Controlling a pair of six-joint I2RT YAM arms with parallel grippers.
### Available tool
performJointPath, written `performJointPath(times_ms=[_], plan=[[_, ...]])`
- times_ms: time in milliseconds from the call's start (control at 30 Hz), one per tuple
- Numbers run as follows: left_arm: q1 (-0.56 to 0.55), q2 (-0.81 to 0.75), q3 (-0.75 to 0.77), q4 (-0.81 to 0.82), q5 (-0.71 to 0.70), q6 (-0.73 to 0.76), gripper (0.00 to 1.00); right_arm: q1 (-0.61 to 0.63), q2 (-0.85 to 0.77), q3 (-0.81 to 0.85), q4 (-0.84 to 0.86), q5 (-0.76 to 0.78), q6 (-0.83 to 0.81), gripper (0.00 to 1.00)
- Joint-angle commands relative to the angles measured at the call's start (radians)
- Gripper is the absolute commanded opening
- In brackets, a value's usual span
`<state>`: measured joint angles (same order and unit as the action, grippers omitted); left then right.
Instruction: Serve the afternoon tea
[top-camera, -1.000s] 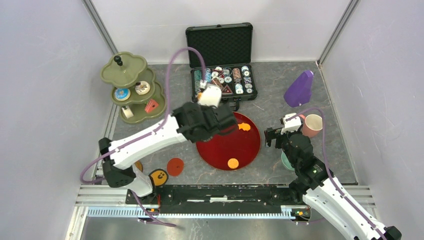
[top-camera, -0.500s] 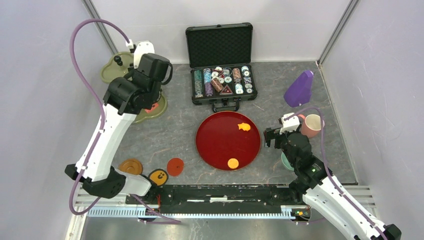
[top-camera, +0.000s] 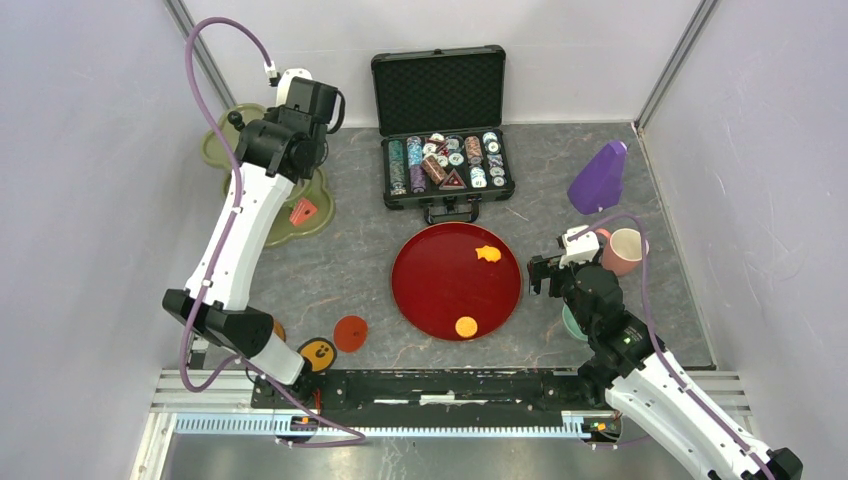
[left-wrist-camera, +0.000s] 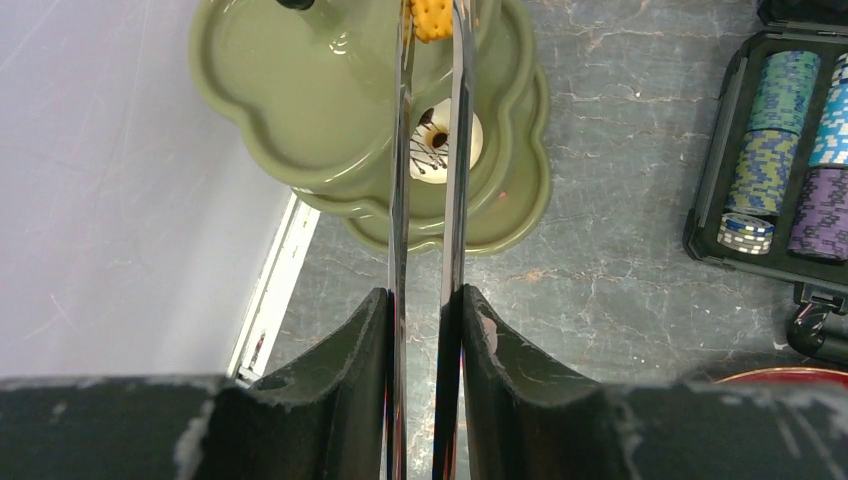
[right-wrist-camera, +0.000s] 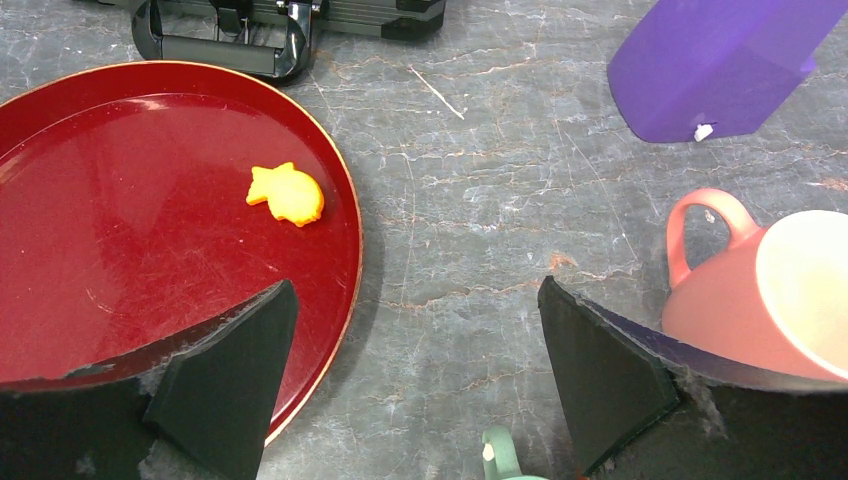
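At the near left of the bench (top-camera: 360, 270), beside the base of the left arm, an orange saucer (top-camera: 350, 332) and a marked saucer (top-camera: 318, 352) bearing a dark mark are seen just beside each other. At the middle a red tray (top-camera: 430, 290) is laid, with a round biscuit (top-camera: 466, 326) near its close rim and a fish-shaped biscuit (top-camera: 488, 254) toward its far right.

To the right of the tray the right end effector (right-wrist-camera: 417, 290) is held above bare bench, its jaws spread wide and nothing between them. A teal cup (right-wrist-camera: 497, 455) is glimpsed beneath it, mostly hidden. A pink cup (right-wrist-camera: 770, 290) is found just to its right, the handle turned toward the tray.

Farther back on the right a purple object (top-camera: 598, 178) is seen, and at the far middle an open case (top-camera: 437, 90) filled with chips (top-camera: 445, 160).

At the far left the green three-tier stand (left-wrist-camera: 260, 80) is placed. A cake slice (top-camera: 303, 211) is carried on its bottom tier and a striped donut (left-wrist-camera: 440, 145) on its middle tier. The left end effector (left-wrist-camera: 430, 45) is positioned over the top tier with its jaws narrow, and an orange biscuit (left-wrist-camera: 431, 17) is pinched between the fingertips. Whether the biscuit touches the tier cannot be told.
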<state>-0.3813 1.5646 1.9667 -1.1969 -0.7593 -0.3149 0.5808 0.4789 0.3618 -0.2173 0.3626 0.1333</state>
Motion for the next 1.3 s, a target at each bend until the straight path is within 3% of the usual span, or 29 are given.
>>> performJointPath(times_ms=[0,300,633,833,933,1033,1167,1267], plan=[[0.008,0.017,0.068,-0.001,-0.017,0.028,0.19,0.004,0.005,0.003,0.044,0.006,-0.003,0.98],[0.016,0.004,0.046,-0.016,-0.067,0.019,0.26,0.004,0.018,0.003,0.047,0.000,-0.005,0.98],[0.022,-0.006,0.093,-0.038,-0.058,0.013,0.51,0.002,0.013,0.003,0.047,-0.002,-0.005,0.98],[0.022,-0.020,0.190,-0.083,-0.034,0.008,0.52,0.003,0.012,0.002,0.047,-0.001,-0.003,0.98],[0.019,-0.067,0.213,-0.057,0.149,0.018,0.50,0.003,0.013,0.002,0.047,0.000,-0.004,0.98],[0.019,-0.139,0.158,0.034,0.510,0.047,0.49,0.004,0.022,0.003,0.047,0.002,-0.005,0.98],[0.000,-0.235,-0.022,0.142,0.881,0.077,0.49,0.004,0.027,0.007,0.042,0.005,-0.005,0.98],[-0.079,-0.319,-0.203,0.191,0.929,0.150,0.49,0.004,0.023,0.004,0.044,0.010,-0.005,0.98]])
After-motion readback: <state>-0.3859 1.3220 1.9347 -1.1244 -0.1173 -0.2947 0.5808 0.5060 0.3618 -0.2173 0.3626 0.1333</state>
